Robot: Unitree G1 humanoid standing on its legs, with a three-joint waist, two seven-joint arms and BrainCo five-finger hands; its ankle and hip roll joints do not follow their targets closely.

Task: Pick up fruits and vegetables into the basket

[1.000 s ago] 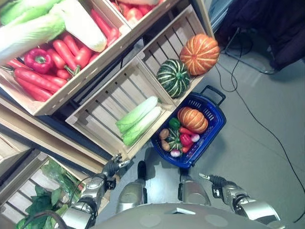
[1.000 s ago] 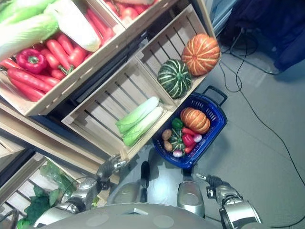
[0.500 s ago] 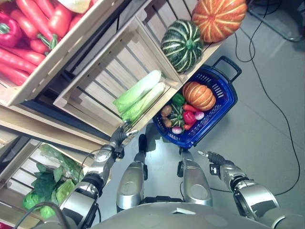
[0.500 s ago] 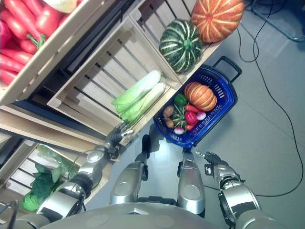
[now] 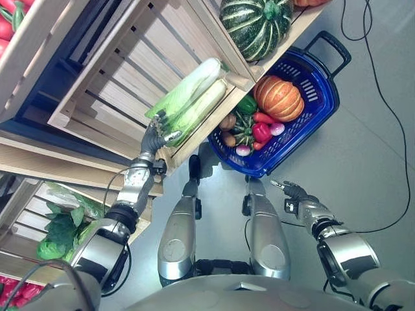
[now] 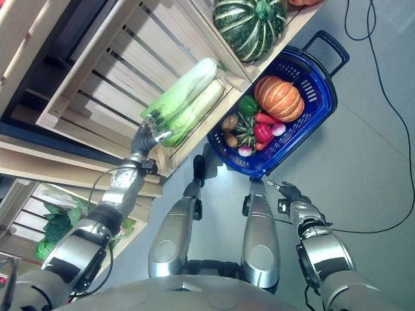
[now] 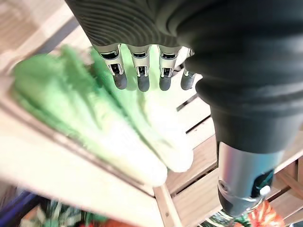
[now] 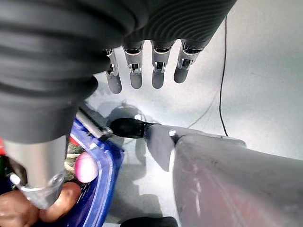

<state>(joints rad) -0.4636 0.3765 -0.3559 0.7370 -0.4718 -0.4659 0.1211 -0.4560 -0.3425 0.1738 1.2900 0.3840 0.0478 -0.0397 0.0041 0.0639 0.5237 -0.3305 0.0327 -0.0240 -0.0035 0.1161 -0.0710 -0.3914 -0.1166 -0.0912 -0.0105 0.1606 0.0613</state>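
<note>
1. Right hand (image 5: 295, 193), fingers relaxed and holding nothing, is hanging low over the grey floor (image 5: 363, 162), near the basket.
2. Left hand (image 5: 153, 136), fingers straight and spread, is reaching at the leafy ends of two napa cabbages (image 5: 188, 97) lying in a slatted wooden crate (image 5: 117, 84).
3. Blue basket (image 5: 324, 97) is sitting on the floor, holding an orange pumpkin (image 5: 279, 98), peppers and small vegetables.
4. Striped green squash (image 5: 254, 26) is resting in the neighbouring crate beyond.
</note>
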